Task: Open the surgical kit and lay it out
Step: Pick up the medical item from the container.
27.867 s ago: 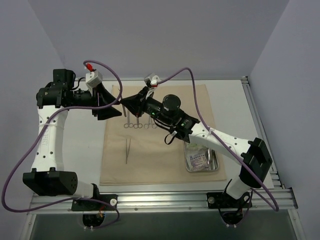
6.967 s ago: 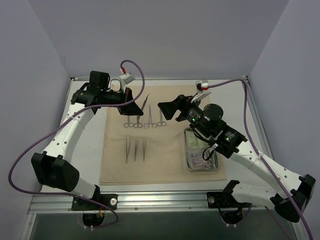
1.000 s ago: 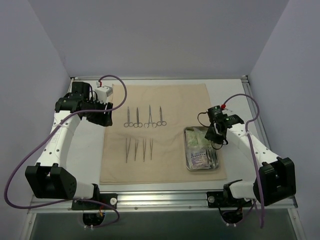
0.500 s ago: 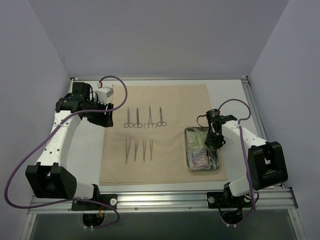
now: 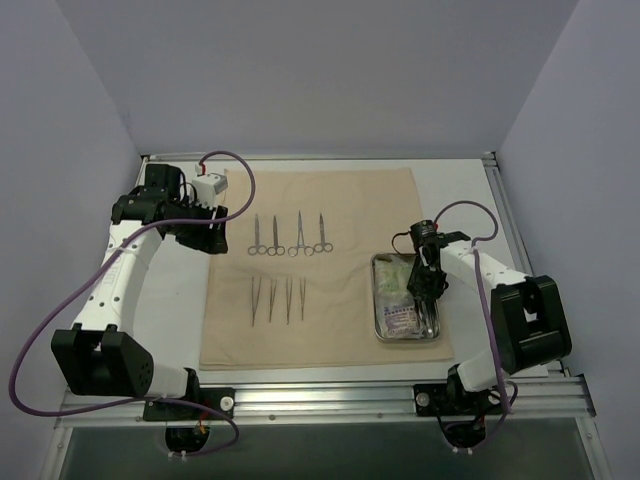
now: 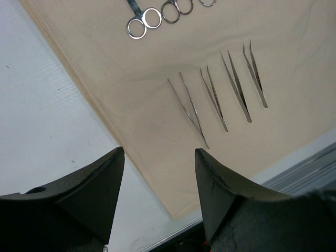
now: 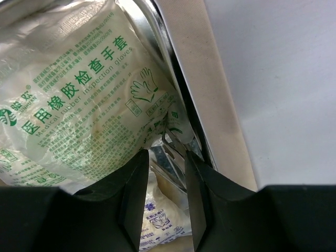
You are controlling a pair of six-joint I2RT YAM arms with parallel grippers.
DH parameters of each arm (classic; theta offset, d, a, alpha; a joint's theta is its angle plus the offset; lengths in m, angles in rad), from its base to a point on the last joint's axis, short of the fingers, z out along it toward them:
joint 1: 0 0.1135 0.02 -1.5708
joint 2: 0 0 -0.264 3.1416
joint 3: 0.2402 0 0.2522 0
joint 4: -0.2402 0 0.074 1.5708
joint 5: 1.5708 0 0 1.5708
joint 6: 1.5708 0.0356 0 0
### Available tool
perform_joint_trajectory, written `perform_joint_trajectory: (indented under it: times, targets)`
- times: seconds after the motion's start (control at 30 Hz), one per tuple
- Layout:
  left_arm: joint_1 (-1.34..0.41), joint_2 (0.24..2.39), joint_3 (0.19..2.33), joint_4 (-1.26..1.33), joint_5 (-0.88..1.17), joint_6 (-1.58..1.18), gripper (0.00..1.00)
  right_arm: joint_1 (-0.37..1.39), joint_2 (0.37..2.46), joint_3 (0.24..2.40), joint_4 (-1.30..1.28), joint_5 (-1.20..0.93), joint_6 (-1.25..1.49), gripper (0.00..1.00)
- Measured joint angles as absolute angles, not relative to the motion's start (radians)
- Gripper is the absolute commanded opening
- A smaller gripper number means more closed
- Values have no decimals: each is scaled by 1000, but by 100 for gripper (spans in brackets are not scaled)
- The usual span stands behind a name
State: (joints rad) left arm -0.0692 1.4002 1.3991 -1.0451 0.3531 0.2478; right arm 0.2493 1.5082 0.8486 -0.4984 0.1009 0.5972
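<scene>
The beige cloth wrap [image 5: 330, 195] lies spread flat. On it lie a row of several steel clamps [image 5: 290, 236] and a row of several tweezers [image 5: 277, 300]. The steel tray [image 5: 374, 300] sits at the cloth's right and holds pale packets [image 5: 396, 280]. My left gripper [image 5: 212, 240] is open and empty above the cloth's left edge [image 6: 157, 47]; the tweezers [image 6: 215, 100] lie ahead of it. My right gripper [image 7: 164, 157] is open, low inside the tray by its right rim [image 7: 157, 37]. A green-printed glove packet [image 7: 73, 94] lies to its left. A thin steel piece [image 7: 176, 149] lies between its fingers.
Bare white table [image 6: 47, 105] lies left of the cloth and to the right of the tray [image 7: 283, 79]. An aluminium rail [image 5: 330, 395] runs along the near edge. Walls close the back and both sides.
My right gripper has moved from above the middle of the cloth down into the tray. The left arm has not moved in the last second.
</scene>
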Motion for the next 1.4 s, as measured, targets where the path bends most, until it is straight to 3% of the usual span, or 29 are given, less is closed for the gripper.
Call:
perform_joint_trajectory:
  times: [0.13,0.53,0.77,1.4]
  targets:
    - [-69,1400,1401,-1048,358,248,65,251,1533,843,-480,96,597,31]
    - [-69,1401,1407,-1055,373,248,65,305,1554,846,-475,110,585,18]
    - [-69,1401,1407,-1057,381,248,65,325,1549,869,-500,133,575,0]
    - [-69,1403,1412,-1071,403,249,65,405,1500,957,-604,251,578,0]
